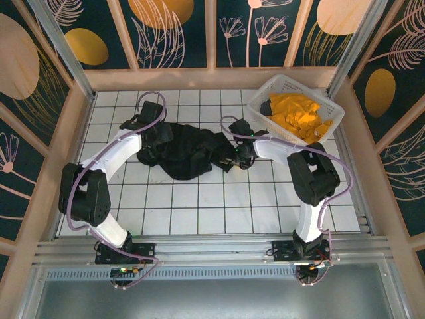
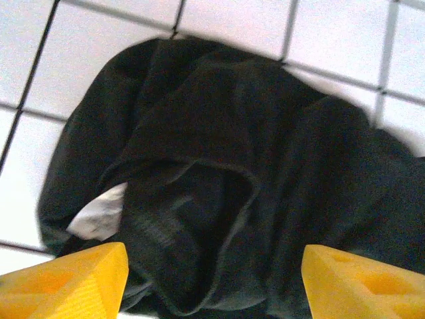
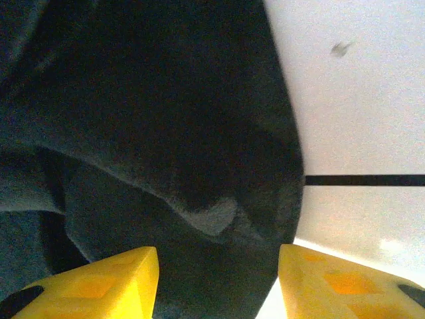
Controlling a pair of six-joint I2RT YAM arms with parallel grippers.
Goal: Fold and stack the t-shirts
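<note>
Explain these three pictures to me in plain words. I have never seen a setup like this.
This is a robot with two arms bolted to the near edge of a white gridded table. The wide picture looks down from above and behind them. The other two come from cameras on the wrists; the yellow wedges at the bottom are the fingers. A crumpled black t-shirt lies mid-table. The left gripper and right gripper are over its two ends, both open, with cloth beneath them but nothing gripped. Orange-yellow t-shirts sit in a white basket at the far right.
</note>
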